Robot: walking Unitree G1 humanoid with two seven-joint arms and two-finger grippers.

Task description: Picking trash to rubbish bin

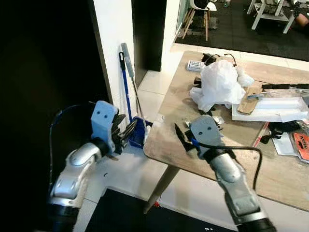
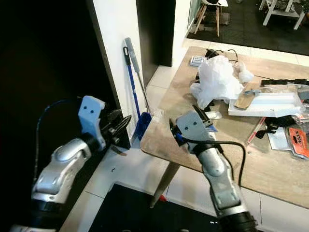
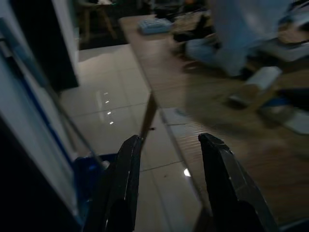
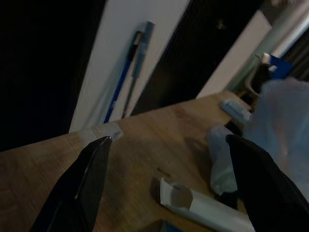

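— What's the right gripper (image 4: 164, 183) doing?

— It hangs over the table (image 1: 169, 140) near the corner, fingers spread wide, nothing between them. Just ahead of it lies a small white carton (image 4: 203, 205), long side running across the gap.

— And the left gripper (image 3: 169, 183)?

— Off the table's edge, above the tiled floor (image 3: 111, 106), jaws parted, holding nothing.

— Other trash?

— A crumpled white bag (image 1: 219, 84) further along the table. The clutter past it is cut off. A broom (image 1: 130, 82) leans upright against the wall (image 1: 113, 43).

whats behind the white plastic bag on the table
Behind the white plastic bag on the table lie a small keypad-like device and black cables. Anything directly behind the bag is hidden.
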